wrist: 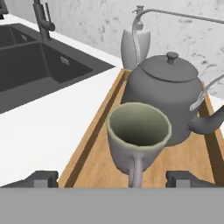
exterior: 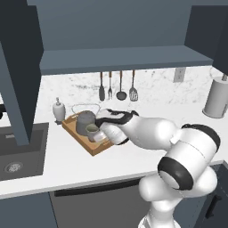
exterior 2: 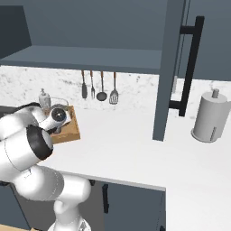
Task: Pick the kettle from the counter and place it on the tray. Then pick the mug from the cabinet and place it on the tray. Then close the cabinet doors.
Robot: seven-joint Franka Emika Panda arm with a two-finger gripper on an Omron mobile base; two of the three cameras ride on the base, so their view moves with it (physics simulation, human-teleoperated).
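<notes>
The wooden tray [wrist: 94, 144] lies on the white counter [exterior: 133, 151] beside the sink. On it stands the dark grey kettle [wrist: 166, 87] with its wire handle arched up. The small grey-beige mug [wrist: 138, 131] stands upright on the tray just in front of the kettle, its handle towards the hand. My gripper [wrist: 111, 178] is open. Its fingertips [wrist: 41, 178] stand wide on either side of the mug's handle and do not touch it. In the left base view the hand hangs low over the tray [exterior: 95, 149], next to the mug [exterior: 92, 131] and kettle [exterior: 84, 121]. Both cabinet doors [exterior: 15, 75] [exterior 2: 169, 67] stand open.
A white soap dispenser [exterior: 58, 110] stands behind the tray. The dark sink [exterior: 18, 151] with its faucet [wrist: 41, 19] lies to the left. Utensils [exterior: 118, 87] hang on the back wall. A pale grey cylinder [exterior 2: 210, 117] stands at the far right. The cabinet shelf [exterior: 120, 58] overhangs the counter.
</notes>
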